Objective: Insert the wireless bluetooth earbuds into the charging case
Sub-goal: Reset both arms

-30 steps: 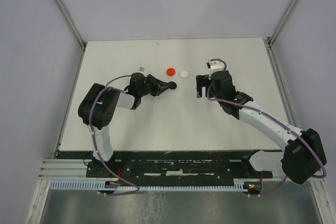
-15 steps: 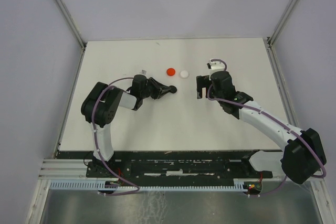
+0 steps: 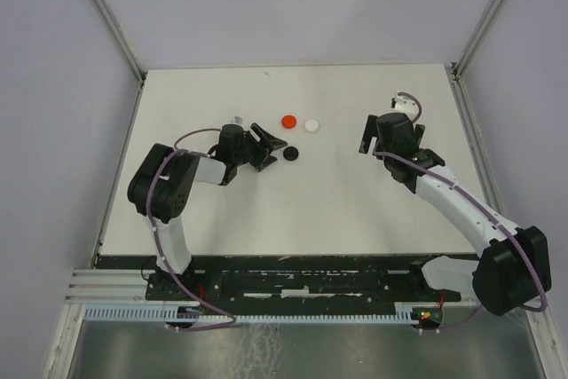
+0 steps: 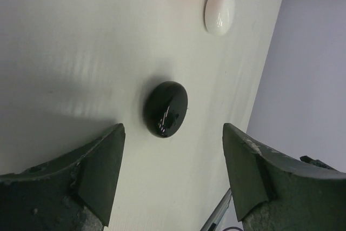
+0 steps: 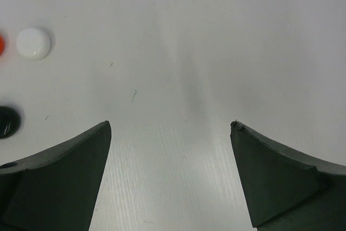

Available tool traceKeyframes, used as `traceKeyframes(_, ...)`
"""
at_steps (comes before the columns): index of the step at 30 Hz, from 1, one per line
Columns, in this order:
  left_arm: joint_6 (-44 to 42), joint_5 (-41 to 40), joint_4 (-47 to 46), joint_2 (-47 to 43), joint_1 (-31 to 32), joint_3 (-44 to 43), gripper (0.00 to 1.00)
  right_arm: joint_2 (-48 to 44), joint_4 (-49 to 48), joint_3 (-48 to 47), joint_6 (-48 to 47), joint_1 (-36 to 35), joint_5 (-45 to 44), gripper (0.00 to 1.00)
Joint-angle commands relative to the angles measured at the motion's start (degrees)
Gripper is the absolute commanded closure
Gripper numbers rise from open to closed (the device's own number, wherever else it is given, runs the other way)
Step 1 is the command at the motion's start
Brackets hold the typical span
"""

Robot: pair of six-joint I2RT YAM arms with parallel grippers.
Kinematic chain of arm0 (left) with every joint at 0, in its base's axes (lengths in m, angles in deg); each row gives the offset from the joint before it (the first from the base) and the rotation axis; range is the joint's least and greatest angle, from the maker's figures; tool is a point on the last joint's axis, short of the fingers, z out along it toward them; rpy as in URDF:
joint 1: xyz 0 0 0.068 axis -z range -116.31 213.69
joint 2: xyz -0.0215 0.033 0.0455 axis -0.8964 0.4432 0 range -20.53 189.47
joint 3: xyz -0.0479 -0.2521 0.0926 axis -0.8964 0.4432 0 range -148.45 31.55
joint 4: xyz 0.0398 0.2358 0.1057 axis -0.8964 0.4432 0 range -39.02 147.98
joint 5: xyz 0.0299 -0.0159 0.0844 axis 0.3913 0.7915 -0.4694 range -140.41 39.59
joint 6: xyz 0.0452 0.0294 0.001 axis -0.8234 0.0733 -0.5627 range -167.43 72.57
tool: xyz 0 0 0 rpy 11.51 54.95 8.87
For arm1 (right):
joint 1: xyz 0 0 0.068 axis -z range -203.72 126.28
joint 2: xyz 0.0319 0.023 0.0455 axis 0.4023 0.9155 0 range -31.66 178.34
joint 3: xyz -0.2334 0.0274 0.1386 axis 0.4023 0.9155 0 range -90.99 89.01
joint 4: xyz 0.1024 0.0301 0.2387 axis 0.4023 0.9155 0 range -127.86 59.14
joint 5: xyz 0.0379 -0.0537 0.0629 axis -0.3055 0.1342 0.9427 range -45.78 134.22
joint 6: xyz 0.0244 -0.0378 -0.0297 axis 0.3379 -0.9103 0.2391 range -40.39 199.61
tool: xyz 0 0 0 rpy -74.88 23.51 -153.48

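Left gripper (image 3: 273, 153) and right gripper (image 5: 170, 125) both open, empty; the black charging case lies mid-table at my left fingertips, looking light, glossy, slippery, so I'd pinch its narrower sides.

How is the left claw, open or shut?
Open. The left gripper's fingers stand wide apart, and the black case lies on the table just beyond their tips, touching neither.
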Motion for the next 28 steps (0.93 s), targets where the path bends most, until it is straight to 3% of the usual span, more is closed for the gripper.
traceKeyframes(1, -6.63, -5.32, 8.05, -8.59, -4.05, 2.43, 0.21, -4.72, 1.03, -2.12, 5.44, 1.81, -10.90, 0.01)
traceKeyframes(6, -9.14, -6.58, 14.47, -15.92, -12.54, 5.74, 0.21, -5.41, 6.62, -5.27, 8.65, 2.79, -17.47, 0.01)
traceKeyframes(15, -14.05, -18.68, 22.59, -32.30, -21.76, 10.61, 0.15, -6.23, 10.52, -6.13, 11.98, 6.90, -17.26, 0.00)
traceKeyframes(23, -12.60, -14.06, 22.79, -31.65, -25.43, 11.08, 0.15, -2.63, 21.33, -14.30, 18.53, 7.07, -25.19, 0.00)
traceKeyframes(28, -12.25, -12.72, 22.19, -30.65, -25.37, 10.80, 0.15, -4.95, 17.20, -11.33, 18.97, 7.12, -24.11, 0.01)
